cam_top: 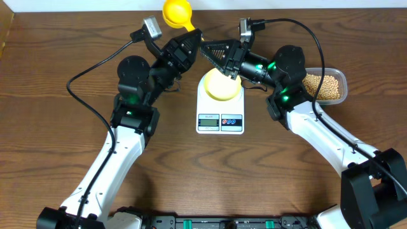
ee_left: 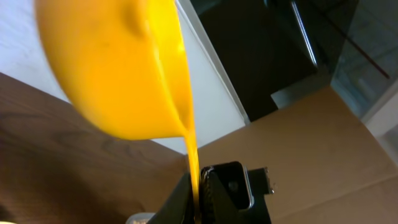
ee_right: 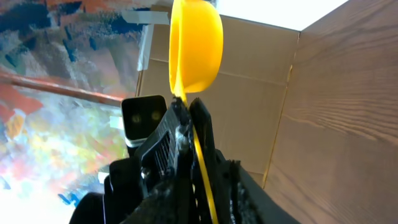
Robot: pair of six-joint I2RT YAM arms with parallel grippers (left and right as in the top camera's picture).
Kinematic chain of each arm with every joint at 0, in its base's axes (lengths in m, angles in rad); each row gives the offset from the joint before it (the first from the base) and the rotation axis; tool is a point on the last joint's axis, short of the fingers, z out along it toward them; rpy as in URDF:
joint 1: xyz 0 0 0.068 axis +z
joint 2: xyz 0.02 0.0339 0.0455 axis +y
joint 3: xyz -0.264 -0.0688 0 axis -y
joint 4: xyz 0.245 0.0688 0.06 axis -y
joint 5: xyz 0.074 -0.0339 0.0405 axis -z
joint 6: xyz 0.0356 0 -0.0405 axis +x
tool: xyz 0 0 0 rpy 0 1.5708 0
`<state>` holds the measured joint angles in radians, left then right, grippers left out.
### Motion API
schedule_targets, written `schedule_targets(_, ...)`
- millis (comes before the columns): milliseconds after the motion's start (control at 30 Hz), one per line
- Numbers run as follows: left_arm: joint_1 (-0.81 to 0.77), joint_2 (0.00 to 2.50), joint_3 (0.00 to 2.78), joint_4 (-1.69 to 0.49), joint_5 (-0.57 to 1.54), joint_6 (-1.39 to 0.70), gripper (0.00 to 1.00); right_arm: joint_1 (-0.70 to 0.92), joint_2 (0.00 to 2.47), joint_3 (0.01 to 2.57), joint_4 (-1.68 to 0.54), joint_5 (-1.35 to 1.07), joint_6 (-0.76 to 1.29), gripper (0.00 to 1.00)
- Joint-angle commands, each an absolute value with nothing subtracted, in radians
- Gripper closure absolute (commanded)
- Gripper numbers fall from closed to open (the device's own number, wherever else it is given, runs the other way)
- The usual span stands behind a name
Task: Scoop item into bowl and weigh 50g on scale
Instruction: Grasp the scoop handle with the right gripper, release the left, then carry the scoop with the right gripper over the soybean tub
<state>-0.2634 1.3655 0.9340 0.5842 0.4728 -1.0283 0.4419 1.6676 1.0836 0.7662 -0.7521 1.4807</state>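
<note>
Left pincer (cam_top: 194, 43) is clamped on the handle of the yellow scoop (cam_top: 176, 11), cup held at 11 o'clock from it; the right pincer (cam_top: 206, 48) meets it tip to tip, its grip impossible to tell. At their 5 o'clock the cream bowl (cam_top: 222, 88) sits on the white scale (cam_top: 220, 121), and the beans (cam_top: 324, 88) lie in a clear tub (cam_top: 344, 79) at the bowl's 3 o'clock.
</note>
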Motion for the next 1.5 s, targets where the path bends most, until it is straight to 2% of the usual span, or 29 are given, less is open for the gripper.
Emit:
schedule_targets(0, -0.27, 1.364, 0.956, 0.593, 0.487, -1.034, 0.93, 0.447, 1.672, 1.095, 0.767, -0.755, 1.481, 0.8)
schedule_targets(300, -0.27, 1.364, 0.956, 0.593, 0.487, -1.034, 0.93, 0.446, 1.672, 1.095, 0.767, -0.754, 1.468, 0.93)
schedule_targets(367, -0.27, 1.364, 0.956, 0.592, 0.487, -1.034, 0.91, 0.446, 1.672, 1.095, 0.767, -0.754, 1.432, 0.99)
schedule_targets(400, -0.27, 1.364, 0.956, 0.592, 0.487, -1.034, 0.83, 0.446, 1.672, 1.095, 0.767, -0.752, 1.415, 0.98)
schedule_targets(433, -0.27, 1.364, 0.956, 0.592, 0.487, -1.033, 0.68, 0.446, 1.672, 1.095, 0.767, -0.751, 1.394, 0.98)
schedule_targets(533, -0.27, 1.364, 0.956, 0.59, 0.487, -1.026, 0.38, 0.445, 1.672, 1.095, 0.766, -0.724, 1.301, 0.99)
schedule_targets(733, -0.27, 1.364, 0.956, 0.556, 0.488, -0.978, 0.33, 0.413, 1.672, 1.095, 0.682, -0.647, 1.144, 0.99)
schedule_targets(833, -0.268, 1.364, 0.956, 0.511, 0.487, -0.88, 0.22, 0.388, 1.668, 1.095, 0.576, -0.605, 1.032, 0.98)
schedule_targets(1100, -0.194, 1.351, 0.956, 0.288, 0.487, -0.799, 0.13, 0.316, 1.531, 1.106, 0.21, -0.534, 0.787, 0.99)
schedule_targets(1200, -0.17, 1.332, 0.956, 0.182, 0.485, -0.722, 0.05, 0.297, 1.427, 1.14, -0.036, -0.398, 0.635, 0.99)
schedule_targets(1233, -0.163, 1.325, 0.956, 0.115, 0.477, -0.702, 0.05, 0.291, 1.384, 1.173, -0.175, -0.319, 0.558, 0.99)
schedule_targets(1333, -0.157, 1.324, 0.956, 0.013, 0.466, -0.699, 0.04, 0.283, 1.339, 1.228, -0.398, -0.194, 0.439, 0.99)
schedule_targets(1467, -0.157, 1.324, 0.956, -0.085, 0.456, -0.699, 0.04, 0.269, 1.311, 1.246, -0.609, -0.078, 0.409, 0.98)
